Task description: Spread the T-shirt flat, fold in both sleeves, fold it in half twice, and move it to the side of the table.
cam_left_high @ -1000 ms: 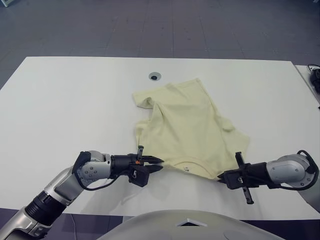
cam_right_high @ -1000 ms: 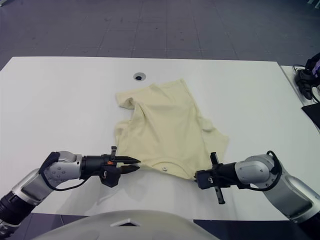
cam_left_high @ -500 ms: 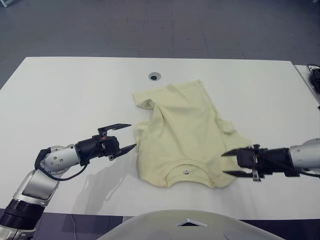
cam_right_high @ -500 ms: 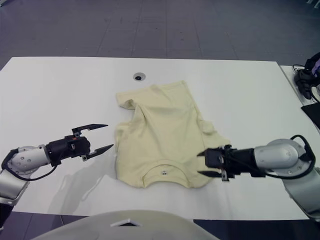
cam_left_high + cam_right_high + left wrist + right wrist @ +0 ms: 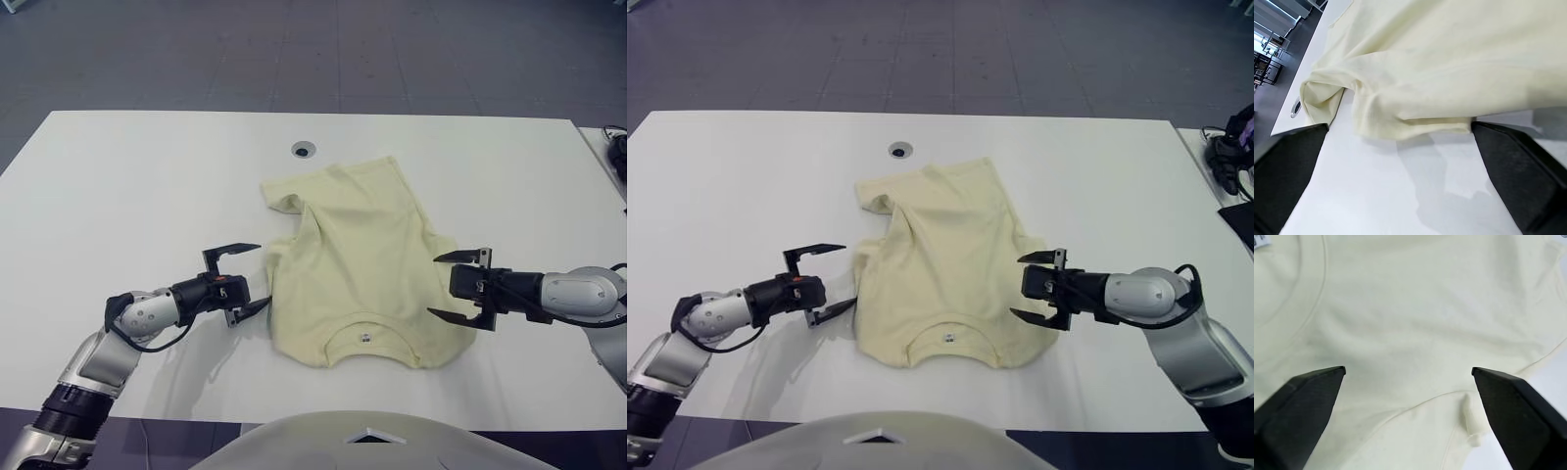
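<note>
- A pale yellow T-shirt (image 5: 362, 264) is lying on the white worktop (image 5: 127, 196), around the middle of its width and reaching toward the near edge.
- The T-shirt is resting with its collar (image 5: 364, 340) toward the robot and its hem pointing away. It is only partly flat.
- The hem (image 5: 282, 199) is sitting bunched and folded over at the far left corner of the cloth. A smaller rumple (image 5: 446, 245) is showing on the right side.
- The left arm (image 5: 147, 313) is lying low over the worktop, just beside the T-shirt's left edge. Its jaws are standing wide and holding nothing.
- The lower left finger (image 5: 253, 308) is sitting close against the cloth's edge; whether it is touching cannot be told. The upper left finger (image 5: 235, 249) is standing apart from the cloth.
- In the left wrist view, the folded side edge of the T-shirt (image 5: 1449, 63) is lying ahead, between the two dark fingers (image 5: 1288, 166).
- The right arm (image 5: 578, 294) is reaching in from the right, with its jaws spread wide at the T-shirt's right shoulder and gripping nothing.
- In the right wrist view, cloth is spanning the gap between the fingers (image 5: 1518, 406), with the collar seam (image 5: 1321, 279) curving on one side.
- A round cable hole (image 5: 303, 149) is sitting in the worktop beyond the T-shirt's far left corner.
</note>
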Robot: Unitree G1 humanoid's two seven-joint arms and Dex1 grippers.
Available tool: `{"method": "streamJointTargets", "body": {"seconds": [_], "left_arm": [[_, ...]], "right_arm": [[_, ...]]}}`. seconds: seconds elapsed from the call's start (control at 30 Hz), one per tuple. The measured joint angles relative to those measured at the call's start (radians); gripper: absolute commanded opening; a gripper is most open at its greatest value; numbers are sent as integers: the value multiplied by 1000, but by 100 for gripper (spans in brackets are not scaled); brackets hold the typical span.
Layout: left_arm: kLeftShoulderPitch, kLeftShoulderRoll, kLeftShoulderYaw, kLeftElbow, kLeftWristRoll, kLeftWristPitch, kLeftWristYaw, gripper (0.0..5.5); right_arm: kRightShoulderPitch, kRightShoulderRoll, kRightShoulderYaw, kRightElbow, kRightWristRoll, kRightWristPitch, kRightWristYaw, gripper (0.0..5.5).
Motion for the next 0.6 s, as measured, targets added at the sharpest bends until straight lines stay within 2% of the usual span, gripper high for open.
{"method": "streamJointTargets", "body": {"seconds": [0.33, 0.6], "left_arm": [[5, -5, 1, -24, -62, 15, -43, 540], [-58, -38, -11, 40, -9, 19, -17, 540]], "right_arm": [[-3, 24, -9, 117, -45, -53, -40, 538], [-3, 38, -9, 132, -55, -60, -46, 538]]}}
